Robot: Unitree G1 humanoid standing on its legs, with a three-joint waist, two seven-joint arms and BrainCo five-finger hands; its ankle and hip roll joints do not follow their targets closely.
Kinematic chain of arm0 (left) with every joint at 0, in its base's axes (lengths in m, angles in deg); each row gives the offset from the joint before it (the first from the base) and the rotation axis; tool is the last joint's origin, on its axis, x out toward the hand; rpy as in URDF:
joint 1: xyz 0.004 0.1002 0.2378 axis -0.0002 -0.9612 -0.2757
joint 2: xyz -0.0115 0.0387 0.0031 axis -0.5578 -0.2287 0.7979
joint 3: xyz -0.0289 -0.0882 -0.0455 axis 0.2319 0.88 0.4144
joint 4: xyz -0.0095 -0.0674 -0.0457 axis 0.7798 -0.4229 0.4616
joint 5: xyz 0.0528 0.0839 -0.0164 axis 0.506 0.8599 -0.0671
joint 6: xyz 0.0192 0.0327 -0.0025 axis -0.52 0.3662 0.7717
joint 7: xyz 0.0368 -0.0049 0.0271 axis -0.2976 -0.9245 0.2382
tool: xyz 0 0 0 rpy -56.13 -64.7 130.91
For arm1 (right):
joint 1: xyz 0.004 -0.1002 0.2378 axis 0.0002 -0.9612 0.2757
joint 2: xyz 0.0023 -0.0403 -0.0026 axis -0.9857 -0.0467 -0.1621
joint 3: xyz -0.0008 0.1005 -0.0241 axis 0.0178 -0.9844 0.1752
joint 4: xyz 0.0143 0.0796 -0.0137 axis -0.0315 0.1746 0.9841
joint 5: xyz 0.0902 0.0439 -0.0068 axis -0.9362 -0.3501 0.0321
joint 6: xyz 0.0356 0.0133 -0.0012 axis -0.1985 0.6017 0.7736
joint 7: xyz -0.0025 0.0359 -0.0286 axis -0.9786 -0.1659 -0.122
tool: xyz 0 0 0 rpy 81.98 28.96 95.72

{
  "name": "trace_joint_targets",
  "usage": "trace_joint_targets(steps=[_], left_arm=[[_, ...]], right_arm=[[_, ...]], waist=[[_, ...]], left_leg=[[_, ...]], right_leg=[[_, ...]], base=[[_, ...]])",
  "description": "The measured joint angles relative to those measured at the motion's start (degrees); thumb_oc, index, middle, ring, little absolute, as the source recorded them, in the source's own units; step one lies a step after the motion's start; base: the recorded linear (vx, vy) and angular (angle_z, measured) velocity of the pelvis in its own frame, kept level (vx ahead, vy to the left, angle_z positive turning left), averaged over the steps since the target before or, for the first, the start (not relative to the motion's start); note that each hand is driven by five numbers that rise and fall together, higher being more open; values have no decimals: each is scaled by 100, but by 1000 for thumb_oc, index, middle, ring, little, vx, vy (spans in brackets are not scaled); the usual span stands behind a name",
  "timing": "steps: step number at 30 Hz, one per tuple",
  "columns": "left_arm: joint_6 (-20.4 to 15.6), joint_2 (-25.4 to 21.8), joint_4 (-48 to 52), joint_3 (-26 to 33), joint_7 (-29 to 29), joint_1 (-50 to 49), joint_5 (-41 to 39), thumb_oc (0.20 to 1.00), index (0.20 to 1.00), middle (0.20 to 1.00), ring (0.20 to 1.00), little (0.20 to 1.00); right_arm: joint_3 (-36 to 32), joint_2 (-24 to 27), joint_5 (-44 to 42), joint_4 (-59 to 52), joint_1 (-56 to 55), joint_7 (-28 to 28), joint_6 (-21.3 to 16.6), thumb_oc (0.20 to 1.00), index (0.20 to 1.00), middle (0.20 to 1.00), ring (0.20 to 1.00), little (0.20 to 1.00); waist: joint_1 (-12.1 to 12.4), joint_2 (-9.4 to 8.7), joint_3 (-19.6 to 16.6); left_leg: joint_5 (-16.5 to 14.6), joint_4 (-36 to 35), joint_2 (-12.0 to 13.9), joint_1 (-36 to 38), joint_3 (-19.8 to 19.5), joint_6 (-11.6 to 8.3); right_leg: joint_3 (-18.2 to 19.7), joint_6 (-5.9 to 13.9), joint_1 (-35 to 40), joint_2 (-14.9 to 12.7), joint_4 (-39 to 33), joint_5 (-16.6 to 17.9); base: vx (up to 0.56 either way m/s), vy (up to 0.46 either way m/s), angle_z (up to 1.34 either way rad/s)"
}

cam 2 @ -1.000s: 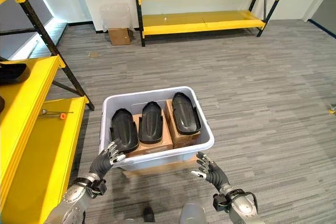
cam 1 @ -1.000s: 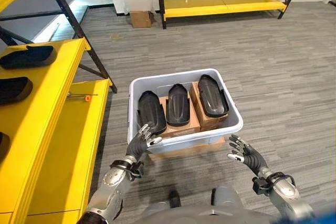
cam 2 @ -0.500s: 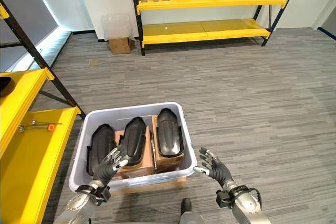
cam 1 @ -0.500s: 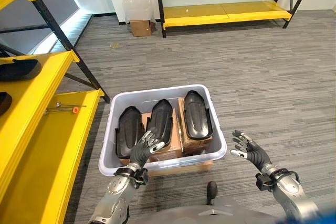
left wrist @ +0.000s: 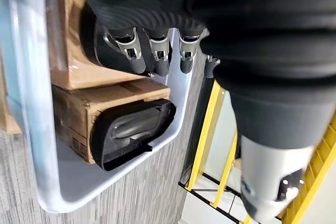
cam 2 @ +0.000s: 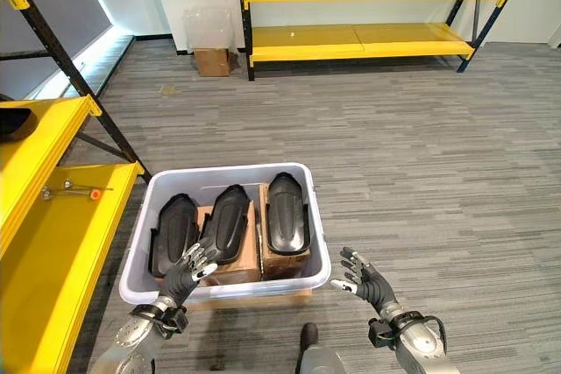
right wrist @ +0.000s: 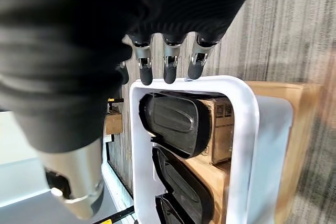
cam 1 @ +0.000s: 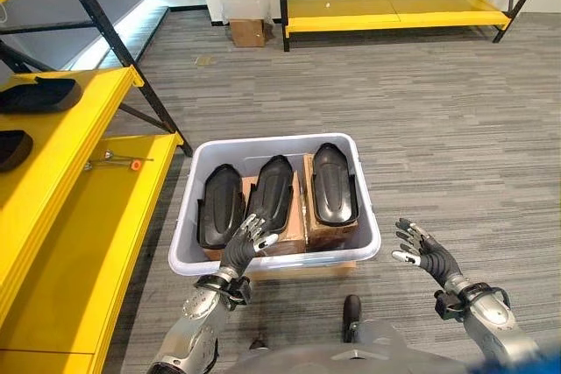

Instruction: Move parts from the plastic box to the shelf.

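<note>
A pale grey plastic box (cam 1: pixel 188 256) stands on the floor before me, on a wooden base. Three black moulded parts lie in it side by side on cardboard boxes: left part (cam 1: pixel 221 205), middle part (cam 1: pixel 273 192), right part (cam 1: pixel 333 183). My left hand (cam 1: pixel 244 244) is open, fingers spread over the box's near rim by the middle part. My right hand (cam 1: pixel 424 250) is open too, hovering off the box's right near corner, touching nothing. The yellow shelf (cam 1: pixel 61 142) runs along my left with two black parts (cam 1: pixel 39 94) on its upper level.
A screwdriver with an orange tip (cam 1: pixel 116 161) lies on the lower yellow shelf board (cam 1: pixel 96 243). A black shelf post (cam 1: pixel 131 59) slants down near the box's far left corner. Another yellow rack (cam 1: pixel 394 10) and a small cardboard box (cam 1: pixel 248 32) stand by the far wall.
The view has shifted, so the camera moved. My left hand stays over the box's near rim and my right hand stays open off the right corner; the parts lie as before.
</note>
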Motion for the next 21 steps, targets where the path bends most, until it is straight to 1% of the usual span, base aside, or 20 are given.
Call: trace_joint_targets(steps=[1, 2, 3, 4, 5, 6, 7, 8, 9, 10, 11, 12, 13, 14, 15, 16, 17, 18, 19, 21], left_arm=[[-5, -5, 1, 3, 5, 12, -5, 1000, 1000, 1000, 1000, 1000], [-12, -44, 2, 9, 8, 60, -7, 1000, 1000, 1000, 1000, 1000], [-22, -122, 3, 1, 9, 154, -9, 1000, 1000, 1000, 1000, 1000], [-30, -175, 1, 2, 18, 213, -11, 1000, 1000, 1000, 1000, 1000], [-32, -230, -16, -25, 32, 308, -20, 1000, 1000, 1000, 1000, 1000], [-26, -213, -14, -52, 33, 319, -77, 1000, 1000, 1000, 1000, 1000], [-19, -206, -84, -89, 33, 352, -133, 1000, 1000, 1000, 1000, 1000], [-21, -190, -106, -85, 49, 305, -166, 1000, 1000, 1000, 1000, 1000], [-22, -180, -104, -111, 44, 339, -184, 1000, 1000, 1000, 1000, 1000], [-26, -152, -101, -132, 49, 386, -200, 1000, 1000, 1000, 1000, 1000], [-26, -94, -113, -177, 47, 383, -204, 1000, 1000, 1000, 1000, 1000], [-30, -83, -118, -201, 40, 361, -205, 1000, 1000, 1000, 1000, 1000], [-26, -82, -118, -227, 49, 306, -213, 1000, 1000, 1000, 1000, 1000], [-26, -79, -115, -236, 41, 308, -213, 1000, 1000, 1000, 1000, 1000], [-31, -105, -106, -224, 42, 321, -214, 1000, 1000, 1000, 1000, 1000], [-32, -124, -104, -157, 48, 351, -213, 1000, 1000, 1000, 1000, 1000], [-40, -251, -5, -92, 42, 325, -211, 1000, 1000, 1000, 1000, 1000], [-85, -421, 35, -68, 39, 298, -210, 1000, 1000, 1000, 1000, 1000], [-126, -510, 44, -1, 41, 234, -210, 1000, 1000, 1000, 1000, 1000], [-128, -663, 36, 51, 49, 184, -209, 1000, 1000, 1000, 1000, 1000]], right_arm=[[0, -6, -3, 7, -9, 10, -8, 1000, 1000, 1000, 1000, 1000], [1, -42, -5, 17, 4, 14, -11, 1000, 1000, 1000, 1000, 1000], [8, -41, -10, 42, 13, 26, -24, 1000, 1000, 1000, 1000, 1000], [16, -58, -12, 103, 20, 38, -46, 1000, 1000, 1000, 1000, 1000], [41, -73, -18, 195, 118, 76, -51, 1000, 1000, 1000, 1000, 1000], [39, -52, -21, 204, 111, 120, -51, 1000, 1000, 1000, 1000, 1000], [-13, -112, -76, 228, 103, 159, -54, 1000, 1000, 1000, 1000, 1000], [-35, -246, -165, 201, 102, 224, -102, 1000, 1000, 1000, 1000, 1000], [-61, -295, -311, 194, 105, 232, -129, 1000, 1000, 1000, 1000, 1000], [-67, -289, -396, 191, 93, 226, -136, 1000, 1000, 1000, 1000, 1000], [-129, -309, -476, 209, 85, 229, -153, 1000, 1000, 1000, 1000, 1000], [-148, -312, -478, 210, 86, 220, -154, 1000, 1000, 1000, 1000, 1000], [-116, -330, -530, 201, 100, 203, -158, 1000, 1000, 1000, 1000, 1000], [-151, -267, -592, 201, 117, 215, -155, 1000, 1000, 1000, 1000, 1000], [-109, -259, -639, 199, 127, 213, -147, 1000, 1000, 1000, 1000, 1000], [-1, -286, -656, 178, 93, 184, -125, 1000, 1000, 1000, 1000, 1000], [144, -296, -652, 110, -133, 85, -88, 1000, 1000, 1000, 1000, 1000], [187, -348, -635, 119, -258, 73, -74, 1000, 1000, 1000, 1000, 1000], [256, -369, -618, 160, -287, 75, -60, 1000, 1000, 1000, 1000, 1000], [274, -486, -569, 156, -314, 91, -46, 1000, 1000, 1000, 1000, 1000]], waist=[[22, -4, 8], [15, -77, 40], [42, -215, 114], [74, -314, 177], [121, -409, 281], [143, -479, 313], [97, -517, 344], [79, -579, 303], [24, -542, 295], [37, -497, 327], [46, -398, 323], [60, -290, 308], [65, -162, 275], [45, -51, 226], [58, 48, 173], [51, -7, 187], [28, -161, 177], [32, -394, 86], [80, -505, 49], [62, -696, -63]], left_leg=[[63, 190, 18, -71, -54, -57], [7, 506, 4, -269, -143, -72], [28, 1055, -59, -568, -257, -70], [37, 1395, -92, -752, -398, -78], [136, 1788, -95, -1045, -663, -142], [201, 1895, -118, -1099, -792, -142], [-23, 2014, 8, -1155, -771, -197], [17, 1309, 320, -1007, -444, -218], [114, 903, 508, -949, -196, -298], [170, 626, 666, -917, -79, -340], [247, 485, 847, -904, 75, -428], [265, 367, 853, -803, 90, -412], [269, 300, 780, -678, 138, -398], [238, 285, 677, -656, 245, -335], [419, 172, 607, -643, 207, -448], [470, 191, 499, -619, 399, -468], [542, 112, 311, -548, 563, -367], [533, 110, 126, -497, 627, -330], [515, 103, 18, -490, 706, -336], [484, 84, -88, -500, 799, -293]], right_leg=[[9, -39, -85, 45, 199, -147], [105, -80, -156, 18, 310, -267], [120, -95, -179, 11, 345, -301], [194, -114, -170, -6, 308, -302], [183, -120, -112, -70, 253, -273], [183, -147, -39, -90, 123, -217], [82, -225, 101, -108, -38, -159], [43, -219, 165, -155, -135, -172], [-14, -207, 202, -142, -196, -164], [36, -167, 200, -168, -192, -139], [56, -20, 214, -174, -250, -45], [148, 48, 219, -177, -260, -2], [322, 135, 122, -176, -271, 21], [340, 161, 33, -207, -270, 39], [365, 226, -25, -263, -337, 84], [389, 263, 23, -375, -437, 103], [438, 252, 22, -643, -346, 66], [502, 282, 33, -758, -386, 98], [525, 453, 9, -875, -480, 275], [566, 479, 74, -959, -727, 421]], base=[[-110, -129, 18], [-154, -64, 33], [-108, -19, 27], [-55, 21, 24], [124, 120, 12], [172, 242, 29], [229, 330, 38], [165, 331, 50], [161, 306, 29], [130, 304, 12], [111, 308, -14], [92, 272, -49], [91, 251, -64], [77, 182, -80], [50, 127, -63], [44, 146, -50], [22, 110, -28], [33, 128, -19], [43, 67, -16], [44, 36, -12]])
